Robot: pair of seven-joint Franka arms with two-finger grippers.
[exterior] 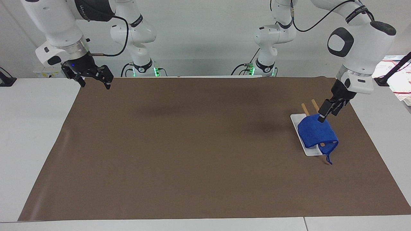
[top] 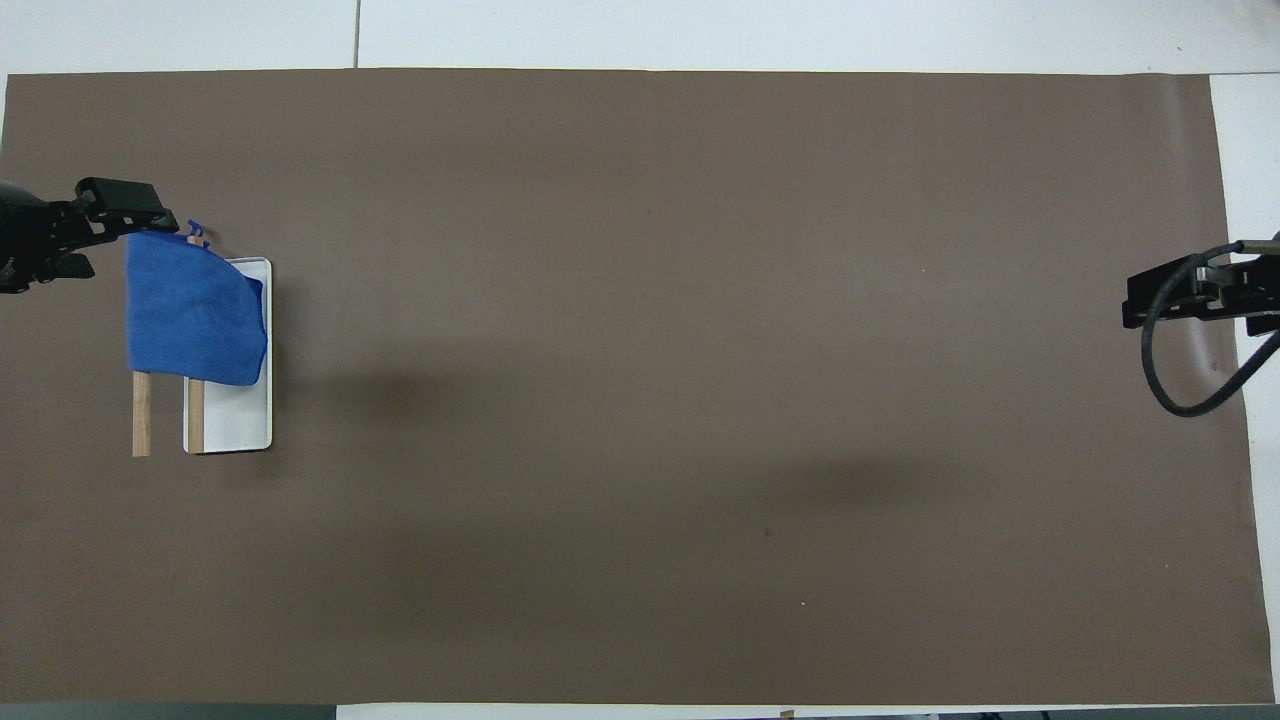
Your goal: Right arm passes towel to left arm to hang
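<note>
The blue towel (exterior: 316,131) (top: 190,310) hangs draped over two wooden rods (exterior: 314,105) (top: 141,415) on a white base (exterior: 297,122) (top: 235,420), at the left arm's end of the table. Its thin loop (exterior: 327,154) (top: 193,232) dangles at the end farther from the robots. My left gripper (exterior: 321,118) (top: 120,240) is open and hovers at the towel's top edge; I cannot tell if it touches. My right gripper (exterior: 93,84) (top: 1135,300) is open and empty, waiting above the mat's edge at the right arm's end.
A brown mat (exterior: 192,144) (top: 650,400) covers most of the white table (exterior: 32,128). Some red-and-white items (exterior: 401,83) lie off the mat at the left arm's end. The right arm's black cable (top: 1180,380) loops by its gripper.
</note>
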